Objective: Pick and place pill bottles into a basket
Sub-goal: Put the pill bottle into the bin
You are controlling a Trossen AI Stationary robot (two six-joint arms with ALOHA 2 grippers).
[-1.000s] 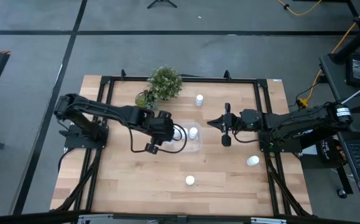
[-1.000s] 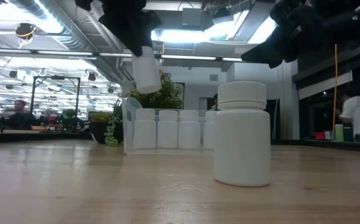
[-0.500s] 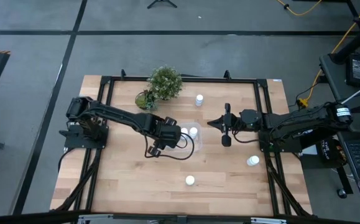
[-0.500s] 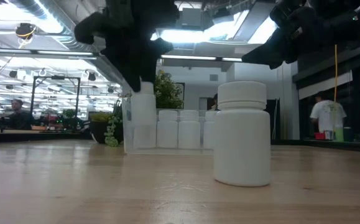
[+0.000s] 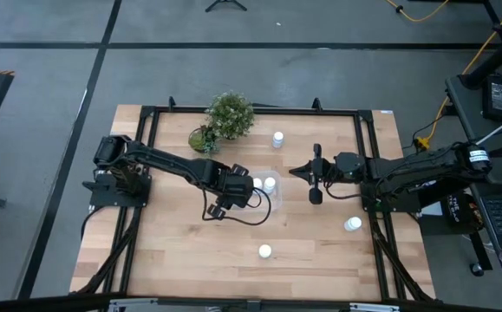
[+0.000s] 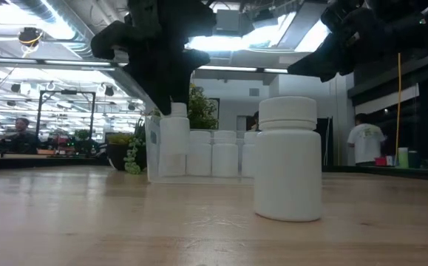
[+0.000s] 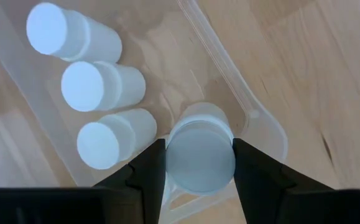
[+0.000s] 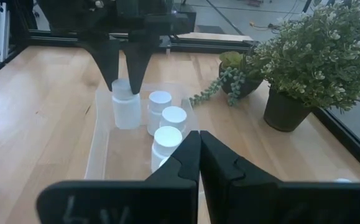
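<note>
Left gripper (image 7: 199,163) at frame centre in high view, fingers clamped on pill bottle (image 7: 200,154), bottle standing upright inside clear basket (image 7: 254,118) at its corner. Four more bottles (image 7: 104,85) stand in row in basket, just beside held one. Right gripper (image 5: 314,178) hovers right of basket, fingers pressed together, holding nothing. Loose bottles on table: one (image 5: 278,139) upper centre near potted plant (image 5: 230,115), one (image 5: 265,251) lower centre, one (image 5: 353,224) lower right.
</note>
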